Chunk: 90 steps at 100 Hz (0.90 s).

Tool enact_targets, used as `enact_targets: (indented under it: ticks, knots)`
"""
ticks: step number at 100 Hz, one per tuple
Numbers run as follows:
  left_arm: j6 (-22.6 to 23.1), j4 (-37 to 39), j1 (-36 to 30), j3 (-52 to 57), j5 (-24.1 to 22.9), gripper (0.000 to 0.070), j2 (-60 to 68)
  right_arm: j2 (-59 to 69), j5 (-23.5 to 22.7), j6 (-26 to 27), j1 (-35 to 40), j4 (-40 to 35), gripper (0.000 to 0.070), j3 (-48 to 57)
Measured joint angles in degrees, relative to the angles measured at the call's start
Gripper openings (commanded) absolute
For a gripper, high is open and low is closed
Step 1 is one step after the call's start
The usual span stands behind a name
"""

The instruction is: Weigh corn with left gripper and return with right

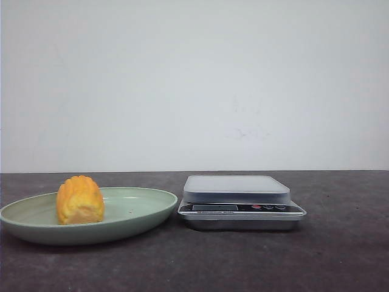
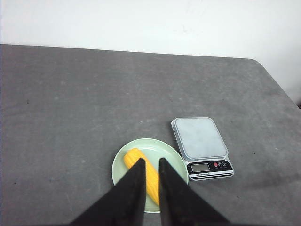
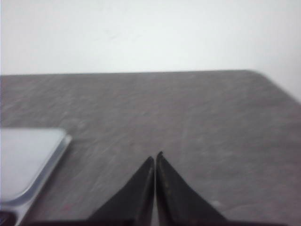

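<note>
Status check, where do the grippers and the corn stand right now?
Left gripper slightly open, empty, above the corn. Right gripper shut, empty. Corn lies on green plate, scale bare beside it. Nothing in the way.

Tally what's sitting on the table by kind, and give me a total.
Corn: 1
Green plate: 1
Kitchen scale: 1
Total: 3

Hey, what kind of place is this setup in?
Probably a lab or test bench rather than a real kitchen: a bare dark grey table against a plain white wall, holding only a kitchen scale and a green plate with corn.
</note>
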Motion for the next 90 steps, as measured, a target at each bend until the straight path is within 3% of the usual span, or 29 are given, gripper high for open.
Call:
enact_targets:
  ticks: [23, 90]
  knots:
    - [0.0, 0.0, 0.0, 0.0, 0.0, 0.0000, 0.0, -1.1, -7.2, 0.5, -0.2, -0.8, 0.0000, -4.4]
    - [0.0, 0.0, 0.0, 0.0, 0.0, 0.0000, 0.0, -1.2, -7.6, 0.5, -0.2, -0.2, 0.0000, -4.4]
